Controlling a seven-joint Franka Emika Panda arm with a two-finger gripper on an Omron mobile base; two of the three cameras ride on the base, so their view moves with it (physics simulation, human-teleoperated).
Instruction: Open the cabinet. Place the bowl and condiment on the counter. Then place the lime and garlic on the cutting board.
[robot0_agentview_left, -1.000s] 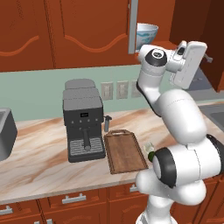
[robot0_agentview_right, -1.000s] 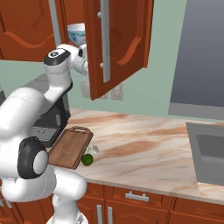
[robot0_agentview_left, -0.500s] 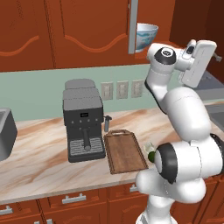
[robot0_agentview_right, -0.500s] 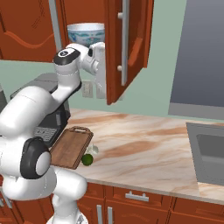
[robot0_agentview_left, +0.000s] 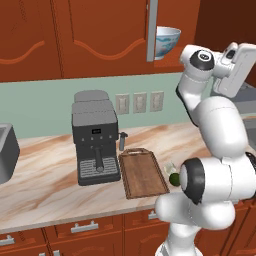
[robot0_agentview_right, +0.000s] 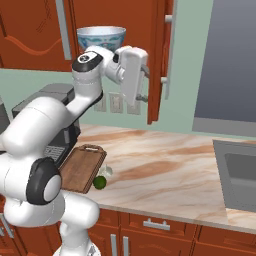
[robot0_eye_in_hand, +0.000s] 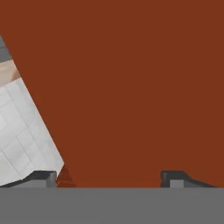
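Observation:
The cabinet (robot0_agentview_left: 100, 35) has its right door (robot0_agentview_right: 159, 60) swung out, with the silver handle on its far side. The bowl (robot0_agentview_right: 101, 36) (robot0_agentview_left: 167, 40) stands on the shelf inside, white with blue marks. My gripper (robot0_agentview_right: 146, 84) is raised beside the open door's inner face, just below and right of the bowl. In the hand view my gripper (robot0_eye_in_hand: 111, 179) is open, fingertips (robot0_eye_in_hand: 41, 177) wide apart, close to the door panel. The cutting board (robot0_agentview_left: 144, 172) (robot0_agentview_right: 82, 167) lies bare on the counter (robot0_agentview_right: 165, 160). The lime (robot0_agentview_right: 100, 182) (robot0_agentview_left: 175, 178) and garlic (robot0_agentview_right: 106, 171) lie off its right edge. The condiment is out of view.
A black coffee machine (robot0_agentview_left: 95, 135) stands left of the board against the wall. A sink (robot0_agentview_right: 240, 175) is set into the counter at the far right. Drawers with short handles (robot0_agentview_right: 157, 225) run below the counter's edge.
The hand has swung right and the cabinet door has opened wider. The bowl on the shelf is now fully exposed.

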